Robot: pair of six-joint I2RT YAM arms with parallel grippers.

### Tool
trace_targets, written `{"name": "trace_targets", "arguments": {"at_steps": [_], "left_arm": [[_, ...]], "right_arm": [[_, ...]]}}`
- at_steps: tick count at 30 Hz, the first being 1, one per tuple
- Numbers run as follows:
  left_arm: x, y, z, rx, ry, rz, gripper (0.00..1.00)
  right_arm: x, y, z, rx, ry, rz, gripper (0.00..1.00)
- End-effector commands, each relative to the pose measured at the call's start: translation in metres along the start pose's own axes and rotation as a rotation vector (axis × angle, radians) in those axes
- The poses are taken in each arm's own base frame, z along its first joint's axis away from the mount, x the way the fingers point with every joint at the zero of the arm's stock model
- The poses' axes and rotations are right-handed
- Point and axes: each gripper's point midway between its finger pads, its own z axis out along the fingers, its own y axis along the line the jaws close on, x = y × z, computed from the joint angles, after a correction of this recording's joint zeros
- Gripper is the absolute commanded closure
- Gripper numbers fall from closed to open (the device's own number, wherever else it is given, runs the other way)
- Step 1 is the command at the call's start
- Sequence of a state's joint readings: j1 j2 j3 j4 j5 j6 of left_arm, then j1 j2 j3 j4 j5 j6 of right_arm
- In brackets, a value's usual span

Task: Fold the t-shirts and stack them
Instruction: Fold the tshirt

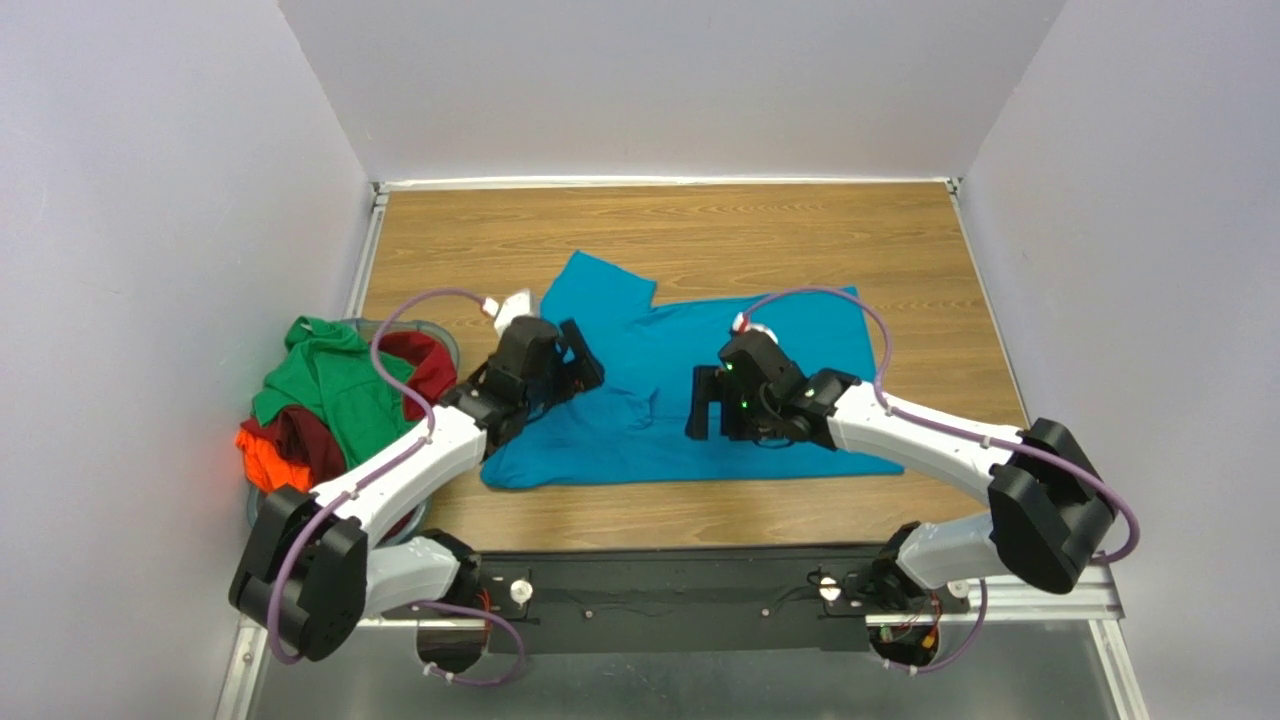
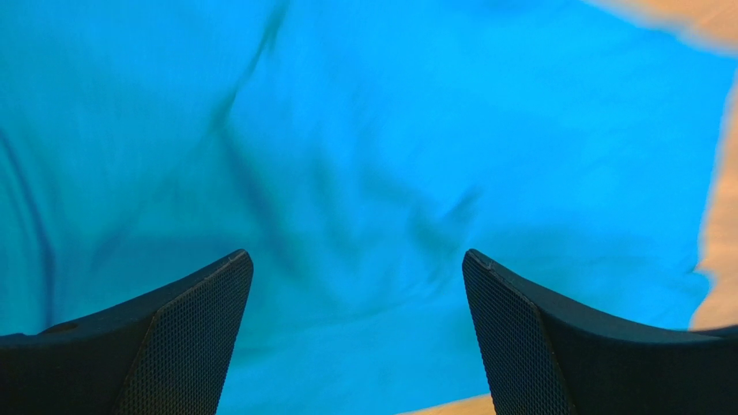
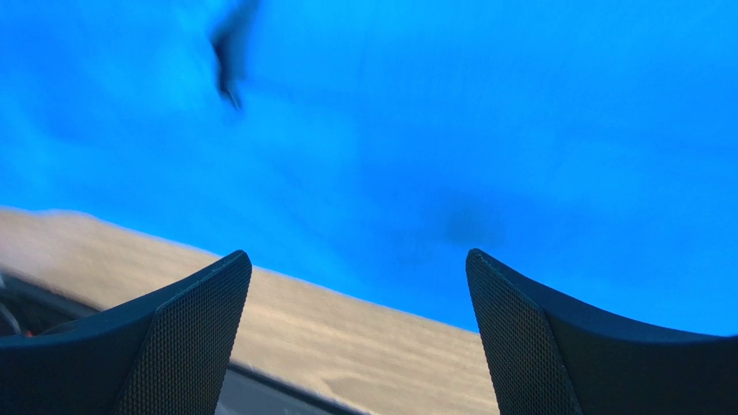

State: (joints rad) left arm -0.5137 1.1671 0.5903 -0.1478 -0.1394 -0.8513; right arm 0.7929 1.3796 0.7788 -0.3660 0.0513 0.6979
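While both arms reach forward with elbows bent, I find the left claw [image 1: 583, 360] over the left side of the teal-blue t-shirt [image 1: 639, 420] and the right claw [image 1: 712, 408] over its middle; the shirt lies spread on the desk [image 1: 751, 240]. The wrist views alone confirm both claws released, jaws wide, grasping nothing. Only the overhead view shows the green t-shirt [image 1: 334, 387], dark red t-shirt [image 1: 436, 368] and orange t-shirt [image 1: 268, 458] heaped in the basket [image 1: 413, 326].

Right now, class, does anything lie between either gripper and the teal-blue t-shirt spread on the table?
Nothing visible does. The left gripper and right gripper are open over the teal-blue t-shirt, and each wrist view shows only bare cloth or table beyond them.
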Motion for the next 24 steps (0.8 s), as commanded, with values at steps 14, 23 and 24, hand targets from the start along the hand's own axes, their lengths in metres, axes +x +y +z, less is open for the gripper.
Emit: {"name": "trace_targets", "arguments": {"at_steps": [14, 23, 24], "left_arm": [[-0.203, -0.043, 0.100, -0.194, -0.199, 0.199, 0.02], [-0.246, -0.043, 0.186, -0.304, -0.118, 0.305, 0.02], [-0.246, -0.042, 0.192, -0.303, -0.112, 0.326, 0.01]], "right_arm": [[-0.129, -0.102, -0.085, 0.333, -0.450, 0.153, 0.00], [-0.106, -0.113, -0.068, 0.340, -0.355, 0.100, 0.00], [-0.105, -0.114, -0.067, 0.344, -0.353, 0.100, 0.00]]}}
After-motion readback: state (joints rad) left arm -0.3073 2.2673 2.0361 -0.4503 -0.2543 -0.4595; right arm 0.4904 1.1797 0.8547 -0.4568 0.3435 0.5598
